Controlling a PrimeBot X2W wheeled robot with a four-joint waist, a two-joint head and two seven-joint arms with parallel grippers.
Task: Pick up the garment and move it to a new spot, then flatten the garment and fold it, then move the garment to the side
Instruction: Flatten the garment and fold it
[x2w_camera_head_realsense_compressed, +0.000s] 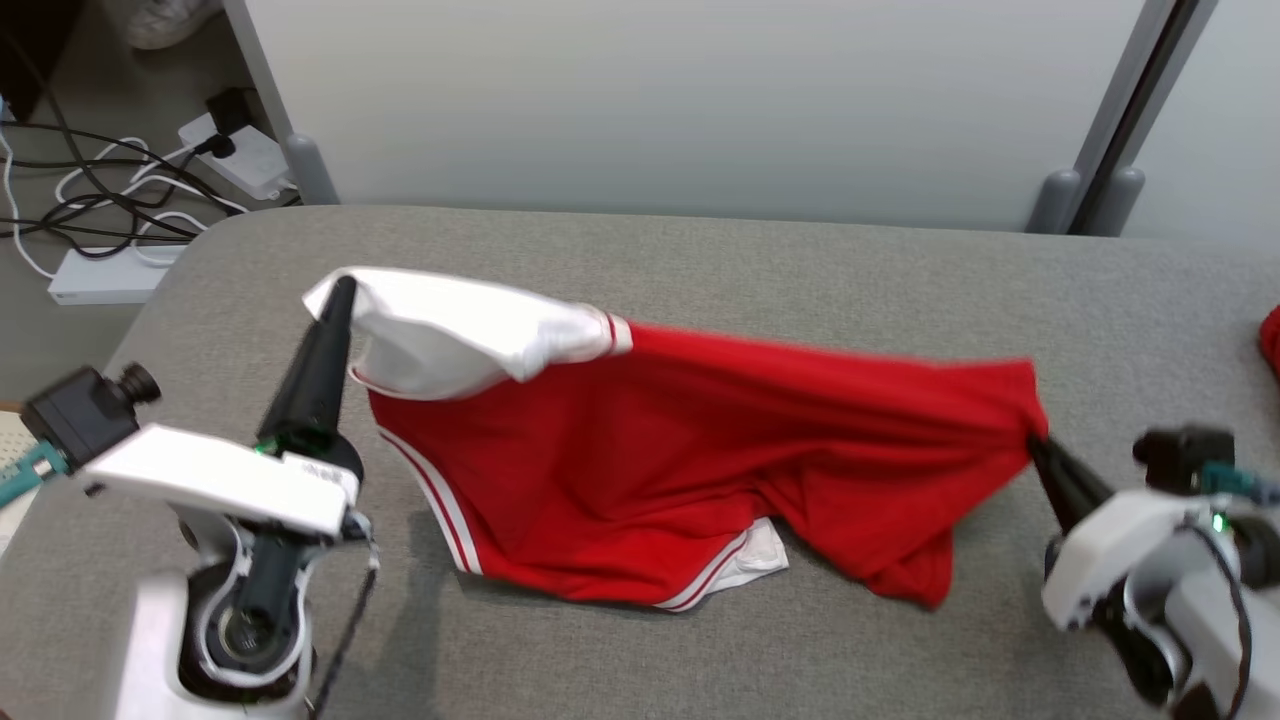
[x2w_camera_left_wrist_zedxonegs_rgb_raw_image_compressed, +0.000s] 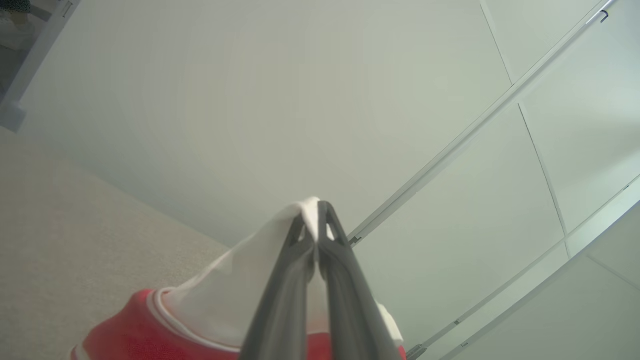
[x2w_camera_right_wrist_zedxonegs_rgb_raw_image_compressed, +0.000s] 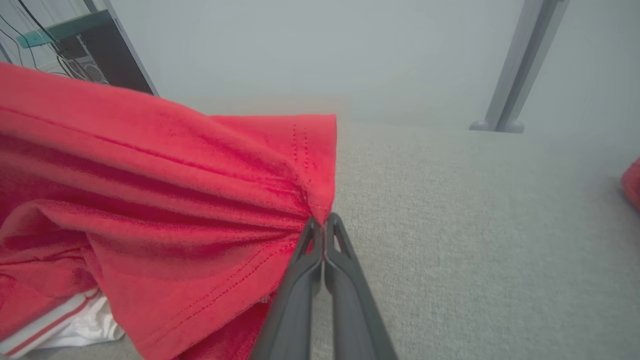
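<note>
The garment (x2w_camera_head_realsense_compressed: 650, 470) is a red sleeveless jersey with a white inside and red-white trim, stretched across the grey table (x2w_camera_head_realsense_compressed: 700, 260) and partly lifted. My left gripper (x2w_camera_head_realsense_compressed: 343, 285) is shut on the white cloth at the garment's left end; the left wrist view shows white cloth (x2w_camera_left_wrist_zedxonegs_rgb_raw_image_compressed: 240, 285) pinched at the tips of the gripper (x2w_camera_left_wrist_zedxonegs_rgb_raw_image_compressed: 316, 210). My right gripper (x2w_camera_head_realsense_compressed: 1032, 440) is shut on the red hem corner at the right end, and in the right wrist view the red cloth (x2w_camera_right_wrist_zedxonegs_rgb_raw_image_compressed: 175, 190) bunches at that gripper's (x2w_camera_right_wrist_zedxonegs_rgb_raw_image_compressed: 324, 220) tips. The lower middle of the garment rests on the table.
A pale partition wall (x2w_camera_head_realsense_compressed: 650, 100) stands along the table's far edge, with grey posts (x2w_camera_head_realsense_compressed: 1090, 190) at the back right. Cables and power strips (x2w_camera_head_realsense_compressed: 120, 210) lie on the floor at the back left. A bit of another red thing (x2w_camera_head_realsense_compressed: 1270, 340) shows at the right edge.
</note>
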